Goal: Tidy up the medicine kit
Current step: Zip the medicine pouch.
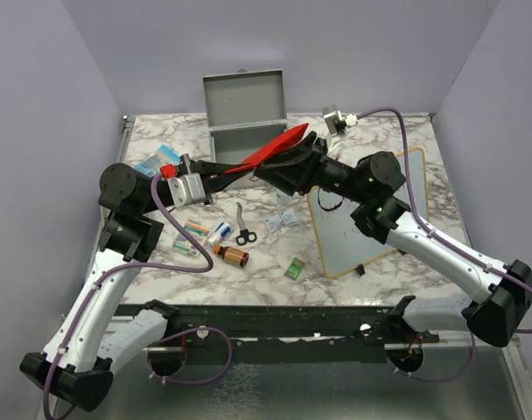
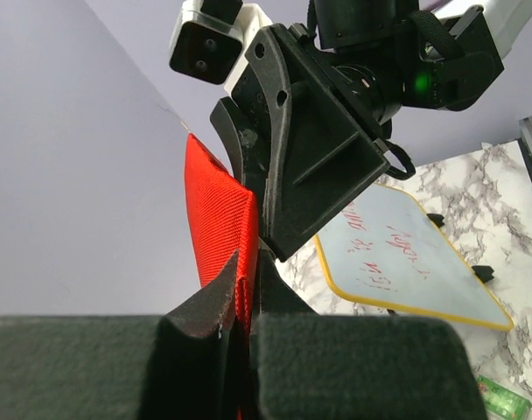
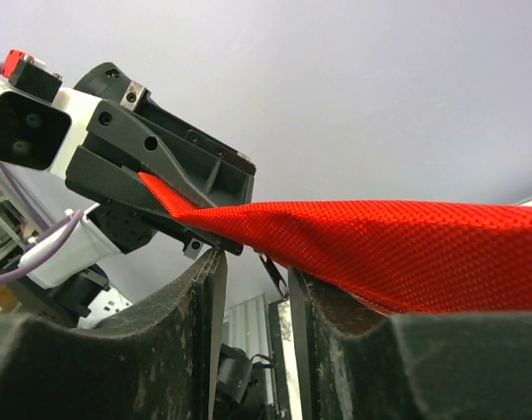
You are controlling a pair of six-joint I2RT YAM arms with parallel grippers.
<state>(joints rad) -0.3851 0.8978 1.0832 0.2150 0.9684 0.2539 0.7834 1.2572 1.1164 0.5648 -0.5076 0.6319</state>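
Above mid-table, my left gripper (image 2: 247, 280) pinches the limp red pouch (image 1: 279, 144); right gripper (image 3: 257, 264), closing on it. The far medicine kit (image 1: 246, 98) looks rigid, slippery: grip its wall.

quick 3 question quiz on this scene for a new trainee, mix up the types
1. True or false: the kit has its lid shut.
2. The left gripper is shut on: a) a glove b) the red pouch c) a spoon
3. Which flat, framed thing lies on the right side of the table?

Key: 1 false, the lid stands open. 2 b. 3 the whiteboard.
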